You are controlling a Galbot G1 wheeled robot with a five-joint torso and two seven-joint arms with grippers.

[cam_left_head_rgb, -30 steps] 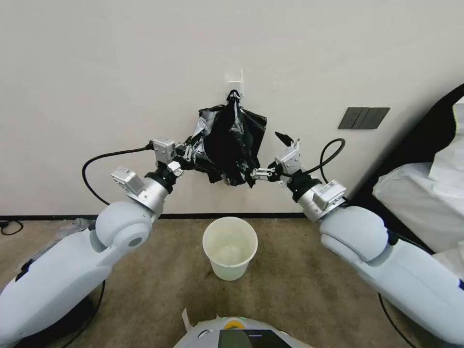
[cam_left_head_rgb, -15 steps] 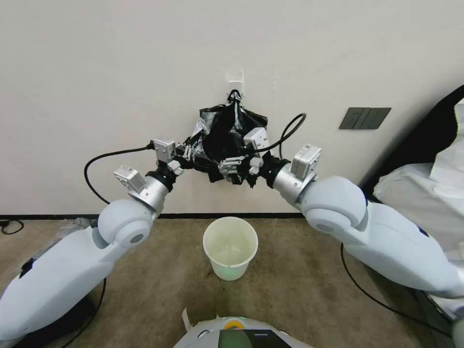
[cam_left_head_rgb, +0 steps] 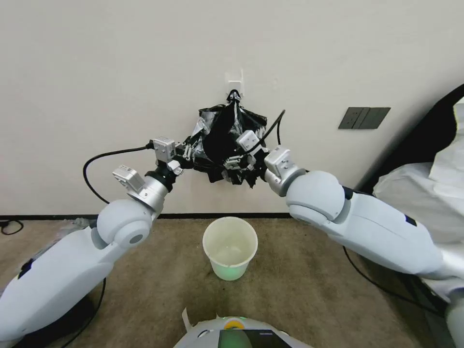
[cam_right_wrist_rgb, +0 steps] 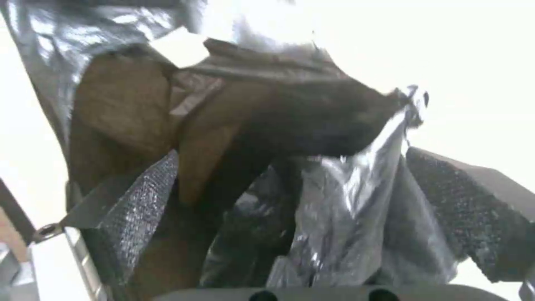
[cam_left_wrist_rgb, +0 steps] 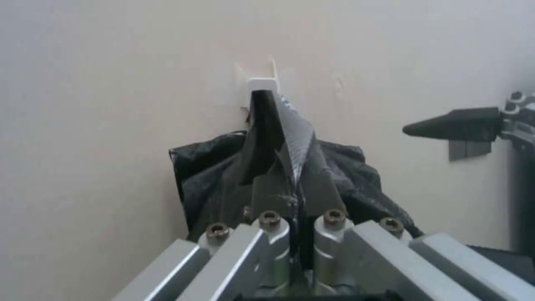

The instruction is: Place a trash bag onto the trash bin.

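Even, bright indoor light; soft shadows beneath the trash bin (cam_left_head_rgb: 230, 247); right wrist view blown out white around the glossy, blurred trash bag (cam_right_wrist_rgb: 334, 200)

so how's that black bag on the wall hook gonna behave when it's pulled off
The trash bag looks thin and wrinkled, so it will likely be floppy and drape. Its glossy film may slip between the right end effector pads. Being so thin, it is probably light, though it may snag on the hook.

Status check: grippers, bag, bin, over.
Left gripper shut on trash bag at wall hook. Right gripper open around it. Trash bin unlined below.
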